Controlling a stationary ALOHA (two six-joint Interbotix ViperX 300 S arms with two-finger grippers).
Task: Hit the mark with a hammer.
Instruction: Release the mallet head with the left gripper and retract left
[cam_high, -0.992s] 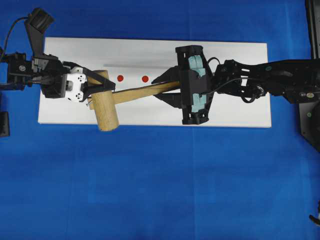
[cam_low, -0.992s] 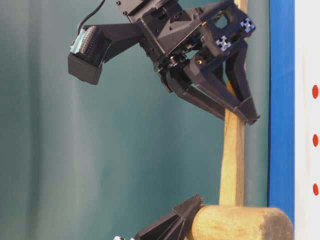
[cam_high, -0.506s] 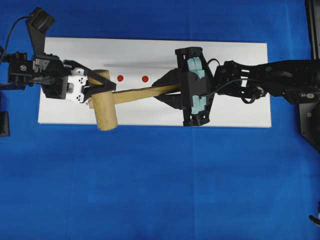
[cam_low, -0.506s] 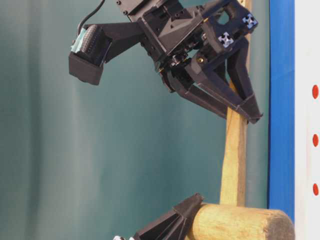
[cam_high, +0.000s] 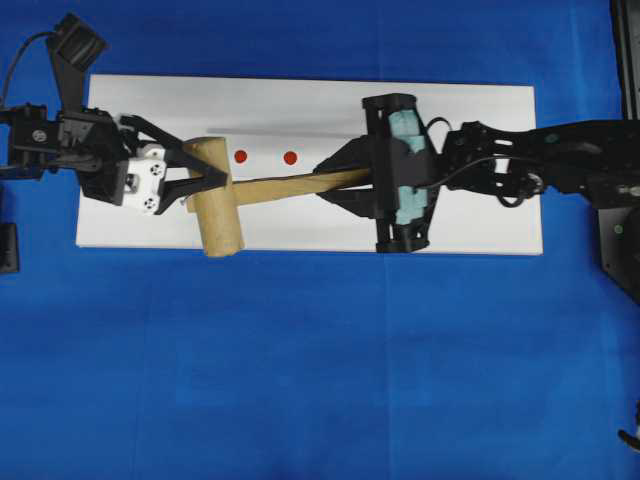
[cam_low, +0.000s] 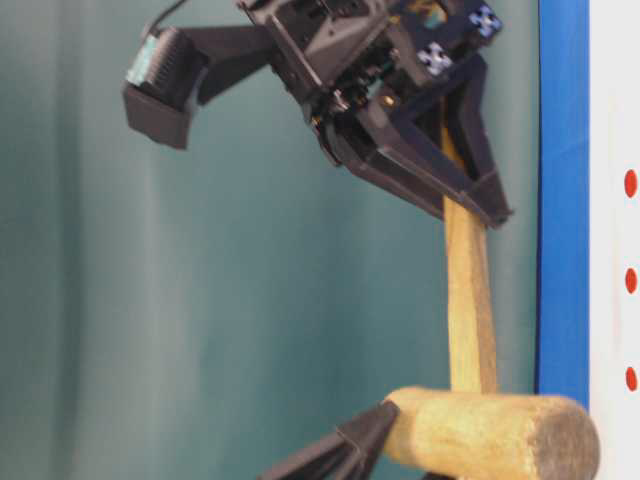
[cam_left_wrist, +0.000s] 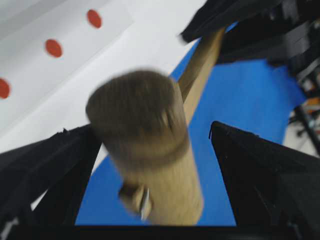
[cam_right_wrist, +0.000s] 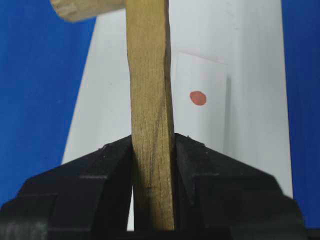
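Note:
The hammer is a light wooden mallet; its thick head (cam_high: 219, 203) lies over the white board's left part and its flat handle (cam_high: 290, 184) runs right. My right gripper (cam_high: 335, 182) is shut on the handle, which shows clamped between its fingers in the right wrist view (cam_right_wrist: 152, 142). My left gripper (cam_high: 205, 175) is open, its fingers on either side of the head (cam_left_wrist: 145, 150), with a clear gap on one side. Two red marks (cam_high: 240, 156) (cam_high: 290, 157) show just beyond the handle. From table level the head (cam_low: 490, 435) hangs off the board's surface.
The white board (cam_high: 480, 130) lies on a blue cloth (cam_high: 320, 380). A white paper strip (cam_right_wrist: 202, 130) carries the red marks; three marks (cam_low: 630, 280) show from table level. A black fixture (cam_high: 622, 220) stands at the right edge.
My right gripper has drawn a little to the right with the handle, and the head has shifted with it. My left gripper has backed slightly left.

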